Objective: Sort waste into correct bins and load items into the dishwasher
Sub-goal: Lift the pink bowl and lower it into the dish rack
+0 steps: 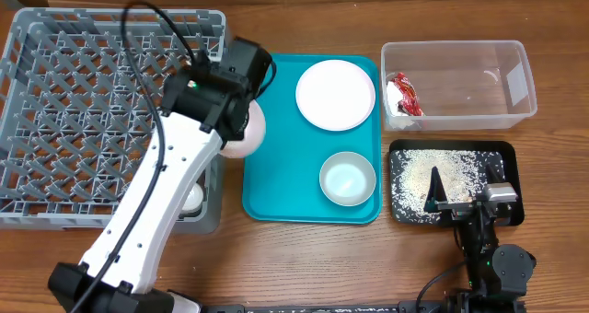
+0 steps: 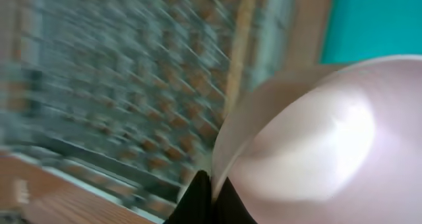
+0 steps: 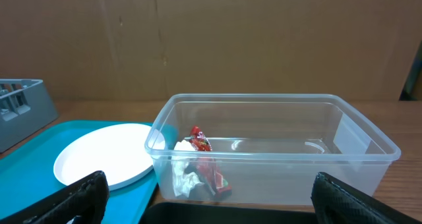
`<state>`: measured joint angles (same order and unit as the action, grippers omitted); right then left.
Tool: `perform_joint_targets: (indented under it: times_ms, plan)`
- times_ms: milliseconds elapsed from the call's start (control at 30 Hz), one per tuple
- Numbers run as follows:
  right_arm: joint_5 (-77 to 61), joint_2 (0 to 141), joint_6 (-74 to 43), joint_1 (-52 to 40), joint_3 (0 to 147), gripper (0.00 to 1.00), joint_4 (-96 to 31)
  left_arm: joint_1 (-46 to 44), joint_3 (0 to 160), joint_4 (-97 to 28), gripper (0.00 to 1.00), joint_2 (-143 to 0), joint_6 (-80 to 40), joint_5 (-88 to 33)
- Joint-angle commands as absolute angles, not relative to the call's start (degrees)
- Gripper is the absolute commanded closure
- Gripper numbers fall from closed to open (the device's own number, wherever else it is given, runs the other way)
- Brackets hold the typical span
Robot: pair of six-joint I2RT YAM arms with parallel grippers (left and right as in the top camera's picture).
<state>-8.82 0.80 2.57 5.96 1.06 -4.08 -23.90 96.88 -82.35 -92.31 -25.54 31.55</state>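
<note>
Overhead view: a grey dish rack (image 1: 74,101) fills the left of the wooden table (image 1: 304,267). A teal tray (image 1: 276,184) lies in the middle, with a clear tub (image 1: 456,44) and a black tray (image 1: 511,152) on the right.
Left claw (image 2: 212,197): clenched on the rim of the pinkish bowl (image 1: 247,133). The left wrist view shows the dark fingers pinching the bowl's edge.
Pinkish bowl: held over the teal tray's left edge, just beside the rack's right wall. It fills the right of the left wrist view (image 2: 310,138), with the rack blurred behind it.
Right claw (image 1: 465,198): released, fingers spread wide, gripping nothing, over the black tray's near part.
Plate (image 1: 336,94): flat on the far part of the teal tray, near the tub.
Greenish bowl (image 1: 348,178): upright on the teal tray's near right part, apart from the plate.
Wrapper (image 1: 405,94): crumpled, red and white, inside the clear tub at its left end. It is also seen through the tub wall from the right wrist (image 3: 204,165).
Grains (image 1: 419,179): white, scattered inside the black tray, thickest on its left side.
Rack corner: something white and rounded (image 1: 193,198) shows under the left arm. I cannot tell what it is.
</note>
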Motion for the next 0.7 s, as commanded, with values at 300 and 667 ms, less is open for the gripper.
perform_joint_targets:
  times_ms: [300,667]
  plan:
    - [-9.1,0.2,2.6,6.1,0.4,0.00,-3.7,-20.9,98.6,-81.3,0.96,-96.2,-26.6,66.7]
    - [-9.1,0.2,2.6,6.1,0.4,0.00,-3.7,-15.9,98.6,-79.3,0.96,-112.5,-29.8,80.5]
